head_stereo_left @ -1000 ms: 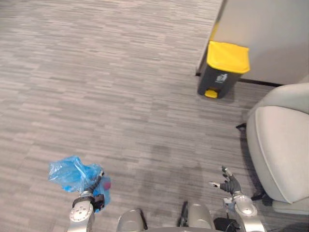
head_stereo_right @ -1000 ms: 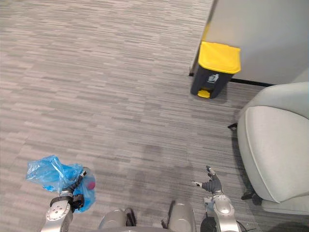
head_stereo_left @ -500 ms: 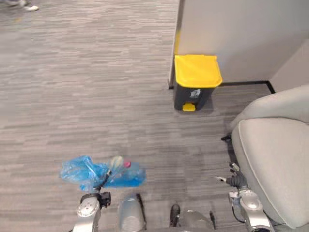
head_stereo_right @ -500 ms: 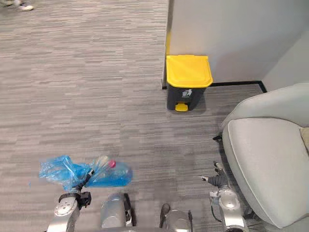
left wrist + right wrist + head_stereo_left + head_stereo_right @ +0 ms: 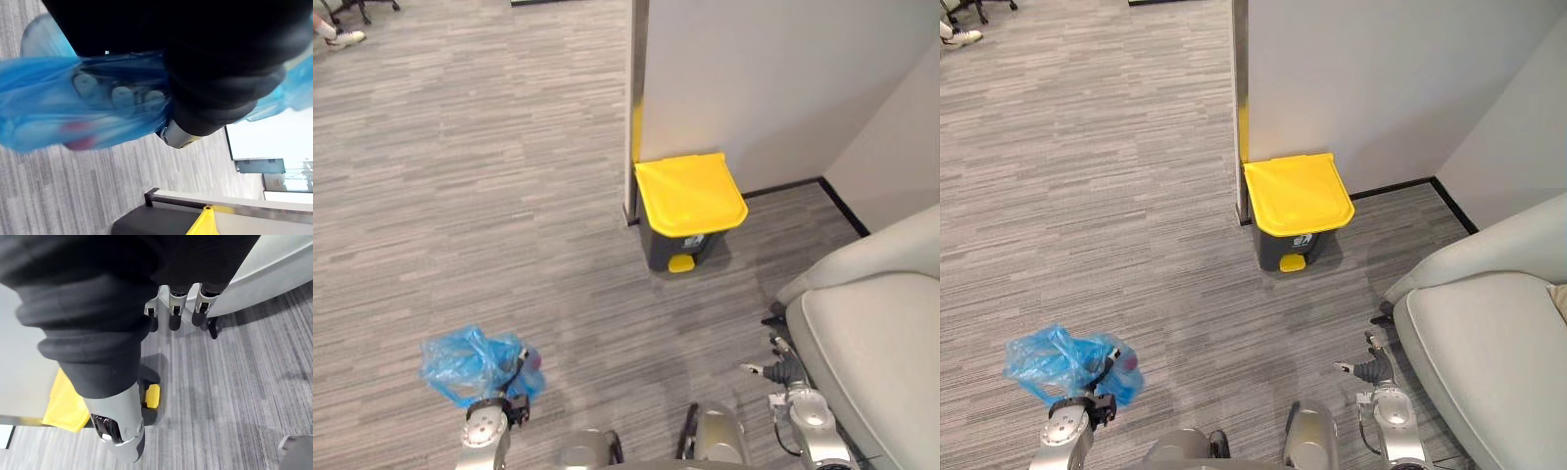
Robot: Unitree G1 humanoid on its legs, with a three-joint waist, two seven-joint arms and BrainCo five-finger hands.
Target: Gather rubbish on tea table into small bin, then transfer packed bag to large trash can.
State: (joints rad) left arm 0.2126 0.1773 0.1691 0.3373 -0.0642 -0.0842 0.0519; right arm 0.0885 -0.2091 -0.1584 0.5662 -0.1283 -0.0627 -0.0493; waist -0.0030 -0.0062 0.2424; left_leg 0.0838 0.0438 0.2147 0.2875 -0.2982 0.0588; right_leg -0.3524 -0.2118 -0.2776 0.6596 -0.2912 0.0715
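Observation:
A blue plastic bag (image 5: 470, 364) with rubbish inside hangs low over the carpet at my left, and my left hand (image 5: 512, 392) is shut on its neck. Up close, my left hand's fingers (image 5: 120, 95) show curled inside the blue bag (image 5: 58, 112). A dark grey trash can with a closed yellow lid (image 5: 688, 194) and a yellow pedal stands against the wall corner ahead, well apart from the bag. My right hand (image 5: 782, 368) hangs at my right, empty, fingers (image 5: 172, 308) relaxed and straight.
A pale grey armchair (image 5: 876, 333) stands close on the right, next to my right hand. A light wall (image 5: 764, 78) with a black skirting runs behind the can. A person's shoe (image 5: 342, 37) shows at the far left. Grey carpet (image 5: 489, 196) lies between me and the can.
The camera has moved: the trash can now sits nearer and more central. The blue bag hangs bunched closer under my left hand; the right hand stays by the armchair.

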